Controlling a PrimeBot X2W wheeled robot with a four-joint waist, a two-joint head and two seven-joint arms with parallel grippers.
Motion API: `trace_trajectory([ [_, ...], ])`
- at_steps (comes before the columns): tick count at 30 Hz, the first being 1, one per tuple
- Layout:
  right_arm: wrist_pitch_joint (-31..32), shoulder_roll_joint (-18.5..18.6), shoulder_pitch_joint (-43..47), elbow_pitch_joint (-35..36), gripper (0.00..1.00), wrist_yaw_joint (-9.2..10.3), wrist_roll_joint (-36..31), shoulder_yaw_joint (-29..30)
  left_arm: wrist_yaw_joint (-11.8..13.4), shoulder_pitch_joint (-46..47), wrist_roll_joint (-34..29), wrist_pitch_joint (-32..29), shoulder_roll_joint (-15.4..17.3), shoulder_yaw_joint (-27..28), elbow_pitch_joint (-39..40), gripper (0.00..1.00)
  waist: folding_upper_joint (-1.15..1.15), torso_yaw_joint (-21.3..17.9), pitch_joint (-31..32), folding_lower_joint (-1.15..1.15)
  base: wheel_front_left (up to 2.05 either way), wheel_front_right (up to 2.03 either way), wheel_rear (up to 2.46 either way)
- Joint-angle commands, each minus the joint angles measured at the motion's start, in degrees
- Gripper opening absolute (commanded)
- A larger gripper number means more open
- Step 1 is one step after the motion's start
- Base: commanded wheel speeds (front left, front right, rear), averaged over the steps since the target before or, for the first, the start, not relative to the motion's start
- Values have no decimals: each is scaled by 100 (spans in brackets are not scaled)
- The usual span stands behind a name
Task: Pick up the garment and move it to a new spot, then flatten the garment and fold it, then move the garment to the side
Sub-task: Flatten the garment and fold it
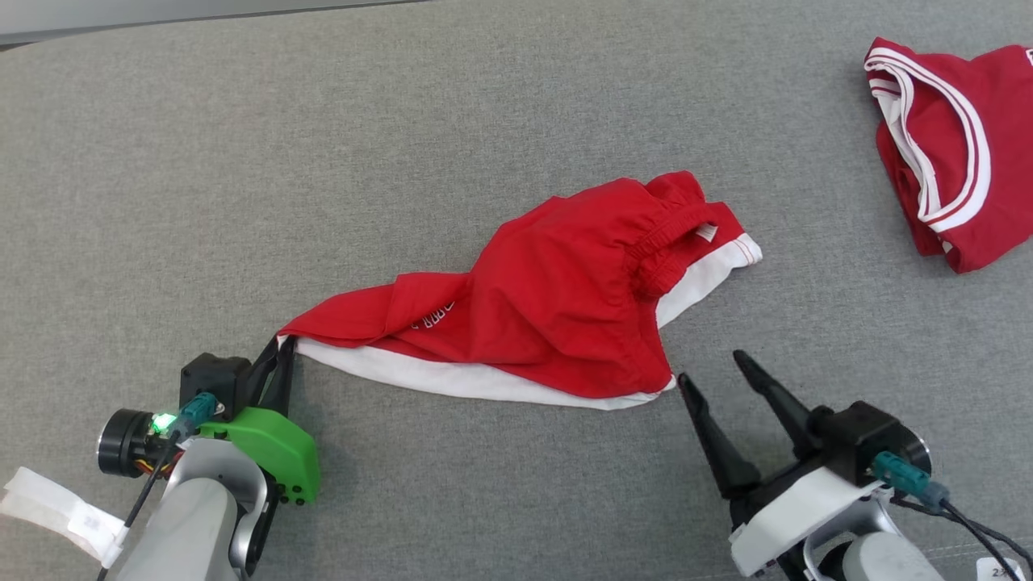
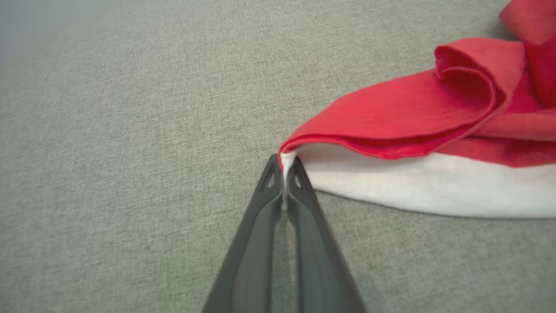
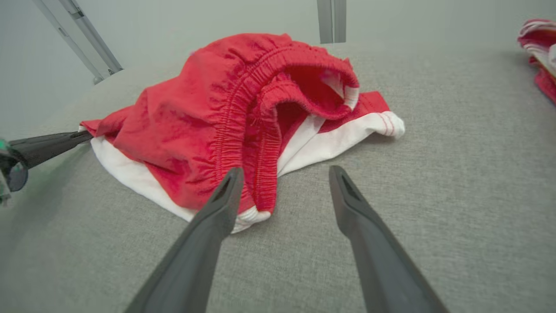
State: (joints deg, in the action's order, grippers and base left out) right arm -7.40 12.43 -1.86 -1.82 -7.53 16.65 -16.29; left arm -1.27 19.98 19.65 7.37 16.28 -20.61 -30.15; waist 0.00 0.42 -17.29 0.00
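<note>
Red-and-white garment (image 1: pixel 549 290) lay crumpled mid-surface on the grey cloth top (image 1: pixel 242 161), its white corner pinched tight by the left gripper (image 1: pixel 284 345), while the right gripper (image 1: pixel 710 367) hovered spread just beside its near hem.

Red garment with white lining (image 1: pixel 557 290) lay crumpled mid-way across the grey cloth surface (image 1: pixel 242 161). Left gripper (image 1: pixel 284 345) was pinched on its left corner. Right gripper (image 1: pixel 710 367) had its fingers spread, just beside the lower right hem. Second red garment (image 1: pixel 944 153) lay upper right, well apart.
</note>
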Motion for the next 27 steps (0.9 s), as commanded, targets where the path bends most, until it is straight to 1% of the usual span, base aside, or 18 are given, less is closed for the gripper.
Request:
trace_trajectory([
  [1,10,67,-98,-105,100,10,58,-156,-27,122,31,48,-17,-19,-43,0,0,38,0,0,0,0,0],
  [4,0,135,-197,-387,100,10,87,-531,-34,169,33,122,-58,-60,-88,0,0,89,-28,0,0,0,0],
  [11,-49,272,-621,-962,100,10,-51,-962,-25,254,38,266,-133,-94,-169,0,0,178,-84,0,0,0,0],
  [12,-33,286,-693,-1055,83,10,-45,-1035,-21,254,56,299,-146,-93,-179,0,0,192,-89,0,0,0,0],
  [13,-38,287,-725,-1096,28,10,-12,-1073,-12,257,66,327,-148,-87,-183,0,0,198,-92,0,0,0,0],
  [14,-82,286,-760,-1142,0,10,52,-1086,6,257,81,377,-158,-67,-172,0,0,207,-91,0,0,0,0],
  [17,-186,337,-808,-1121,0,10,227,-1121,60,186,129,494,-170,-3,-90,0,0,209,-69,0,0,0,0],
  [20,-374,414,-815,-921,0,10,350,-1021,120,77,236,617,-205,122,204,0,0,202,-23,0,0,0,0],
  [23,-506,510,-811,-559,0,10,414,-805,172,13,335,687,-224,262,805,0,0,195,60,0,0,0,0],
  [27,-567,610,-895,39,0,10,369,-351,313,-90,230,670,-114,309,1794,0,0,165,229,0,0,0,0],
])
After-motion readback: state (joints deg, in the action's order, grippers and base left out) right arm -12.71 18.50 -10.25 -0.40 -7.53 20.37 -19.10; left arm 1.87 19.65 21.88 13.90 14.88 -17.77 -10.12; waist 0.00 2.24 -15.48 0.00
